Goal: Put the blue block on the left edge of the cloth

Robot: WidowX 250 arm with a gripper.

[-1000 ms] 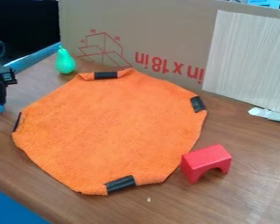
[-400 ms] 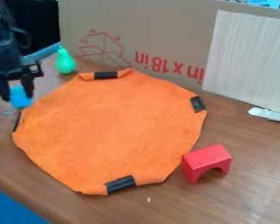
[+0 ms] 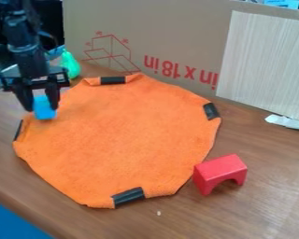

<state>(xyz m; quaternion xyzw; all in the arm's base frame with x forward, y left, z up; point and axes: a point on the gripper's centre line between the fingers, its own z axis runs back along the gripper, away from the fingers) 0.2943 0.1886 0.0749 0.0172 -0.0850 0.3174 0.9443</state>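
Note:
The gripper [image 3: 42, 103] hangs at the upper left, over the upper-left edge of the orange cloth [image 3: 117, 135]. It is shut on the blue block [image 3: 44, 110], which sits between its two fingers with its lower part sticking out below them. Behind the block lies the cloth's left border. Whether the block touches the cloth or hangs just above it, I cannot tell. The cloth lies spread on the wooden table, with black patches along its edge.
A green pear [image 3: 70, 64] stands behind the cloth, right beside the arm. The red arch block [image 3: 220, 173] is just off the cloth's lower right edge. A cardboard panel [image 3: 177, 23] and a pale striped board [image 3: 264, 60] stand along the back.
From the left edge of the view, the gripper has moved right with the blue block, from beside the cloth to over its upper-left edge. The cloth, pear and red arch have kept still.

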